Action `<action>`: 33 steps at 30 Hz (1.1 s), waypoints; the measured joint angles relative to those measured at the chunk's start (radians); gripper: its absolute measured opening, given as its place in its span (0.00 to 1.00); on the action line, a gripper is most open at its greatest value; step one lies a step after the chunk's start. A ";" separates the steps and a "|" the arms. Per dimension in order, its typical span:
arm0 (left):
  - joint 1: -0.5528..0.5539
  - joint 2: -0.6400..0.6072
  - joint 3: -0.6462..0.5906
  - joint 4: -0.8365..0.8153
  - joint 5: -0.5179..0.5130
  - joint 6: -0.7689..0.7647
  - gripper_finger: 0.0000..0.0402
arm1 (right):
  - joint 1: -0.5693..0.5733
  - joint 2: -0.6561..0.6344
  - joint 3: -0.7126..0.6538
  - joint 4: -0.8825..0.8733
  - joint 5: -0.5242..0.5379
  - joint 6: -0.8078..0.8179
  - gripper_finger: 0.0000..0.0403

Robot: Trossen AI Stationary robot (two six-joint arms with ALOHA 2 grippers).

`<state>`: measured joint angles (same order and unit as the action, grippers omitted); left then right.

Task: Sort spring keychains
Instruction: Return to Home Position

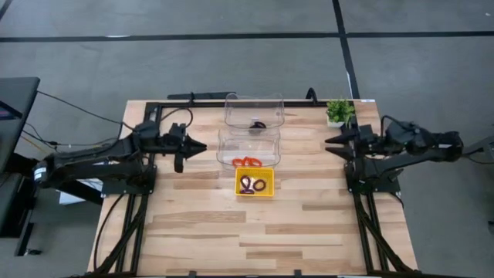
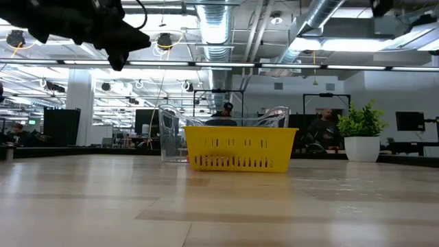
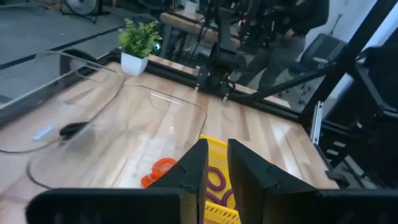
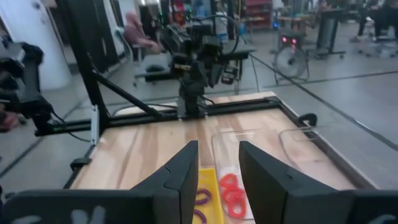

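Observation:
The yellow tray [image 1: 255,183] sits mid-table and holds purple spring keychains [image 1: 252,184] with a dark one beside them. Behind it, orange-red keychains [image 1: 247,161] lie in the nearer clear bin [image 1: 248,147], and a black keychain [image 1: 258,124] lies in the farther clear bin [image 1: 254,108]. My left gripper [image 1: 202,146] hovers left of the bins, pointing right, slightly open and holding nothing [image 3: 217,163]. My right gripper [image 1: 327,144] hovers to their right, pointing left, also open and holding nothing [image 4: 218,158]. Both wrist views show the purple [image 3: 217,183] [image 4: 202,199] and orange-red [image 3: 158,168] [image 4: 231,193] keychains below the fingers.
A small potted plant [image 1: 338,110] stands at the table's far right corner. Black frame rails run along the far edge [image 1: 231,99] and under both arm bases. Bare wooden tabletop [image 1: 255,235] lies between the tray and the near edge. People and equipment stand in the room beyond.

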<state>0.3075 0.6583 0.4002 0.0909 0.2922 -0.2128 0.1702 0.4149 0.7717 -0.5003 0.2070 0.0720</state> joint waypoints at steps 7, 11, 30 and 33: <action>-0.075 0.000 -0.088 0.096 -0.067 -0.046 0.14 | 0.020 -0.250 -0.373 0.304 0.001 0.050 0.26; -0.086 0.000 -0.102 0.099 -0.080 -0.047 0.14 | 0.019 -0.410 -0.595 0.461 0.002 0.112 0.27; -0.097 -0.194 -0.102 0.068 -0.056 -0.054 0.14 | 0.021 -0.413 -0.762 0.636 0.001 0.192 0.26; -0.097 -0.258 -0.102 0.044 -0.056 -0.058 0.14 | 0.021 -0.413 -0.762 0.636 0.001 0.191 0.26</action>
<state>0.2108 0.4000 0.2977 0.1348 0.2363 -0.2707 0.1917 0.0021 0.0093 0.1356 0.2077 0.2630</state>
